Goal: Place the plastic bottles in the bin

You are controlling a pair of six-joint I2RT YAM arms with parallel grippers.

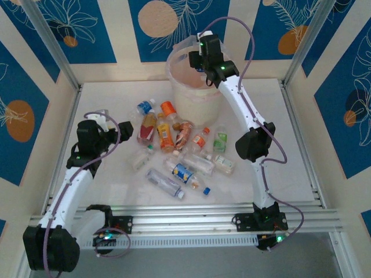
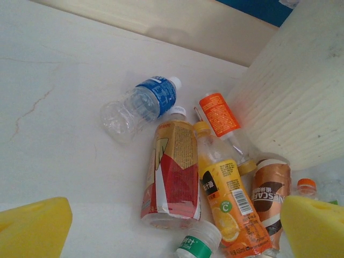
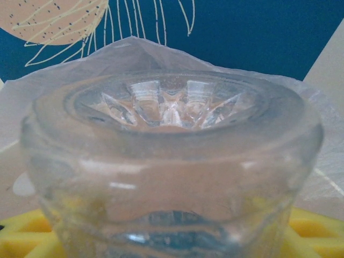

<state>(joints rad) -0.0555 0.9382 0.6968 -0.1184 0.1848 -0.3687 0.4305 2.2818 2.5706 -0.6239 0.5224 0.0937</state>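
Clear bottle [image 3: 172, 161] crosswise to right hand [image 1: 200, 62], neck toward bin [image 1: 194, 103]

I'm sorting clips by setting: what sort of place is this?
Probably a robot test cell, not a home: a white table fenced by aluminium framing, printed blue wall panels, and plastic bottles strewn beside a bin.

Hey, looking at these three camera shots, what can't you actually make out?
- Top view: what lies inside the bin; the right arm over its mouth hides it.
- Right wrist view: whether the right hand is gripping the clear bottle; the bottle covers the contact.
- Left wrist view: the green-capped bottle, its body cut off by the bottom edge.
- Top view: labels of the loose bottles, too small to read.
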